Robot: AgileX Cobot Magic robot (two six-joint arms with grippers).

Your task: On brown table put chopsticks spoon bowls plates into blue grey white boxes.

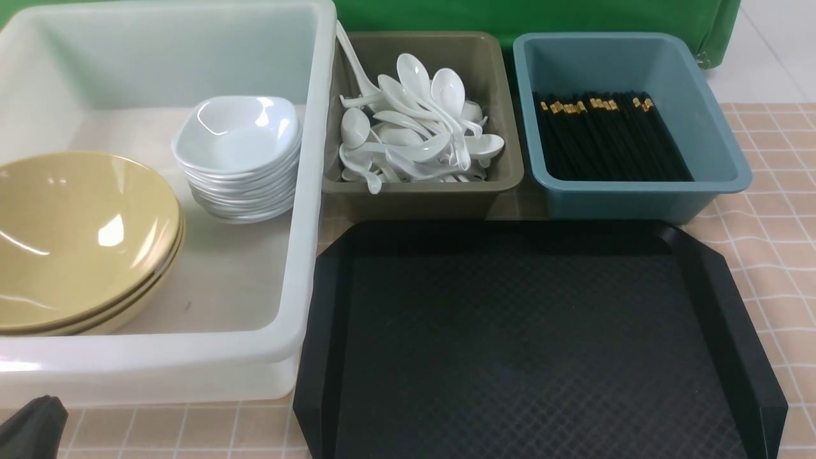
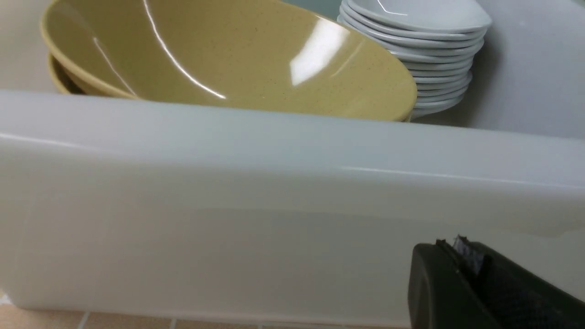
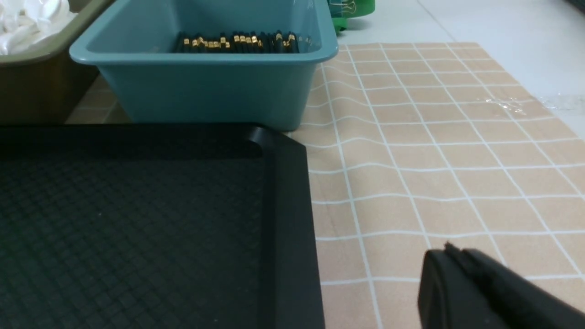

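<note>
Where the bench (image 1: pixel 774 210) shows at all, it wears a tan cloth ruled in white squares, with pale floor and a green drape (image 1: pixel 523 16) beyond its far edge. Nearest the robot lies a black tray (image 1: pixel 529 344), its textured floor bare. Left of the tray stands the white box (image 1: pixel 166 370), holding stacked yellow bowls (image 1: pixel 76 242) at its near left and a pile of white plates (image 1: pixel 239 159) behind them. Just beyond the tray sits the grey box (image 1: pixel 421 191), heaped with white spoons (image 1: pixel 414 127), and right of that the blue box (image 1: pixel 637 191), with black gold-tipped chopsticks (image 1: pixel 605 137) laid flat inside. The left tool (image 2: pixel 461 260) hangs low just outside the white box's near wall, fingers together and holding nothing; the right tool (image 3: pixel 457 262) hovers over the cloth right of the tray, likewise closed and empty.
</note>
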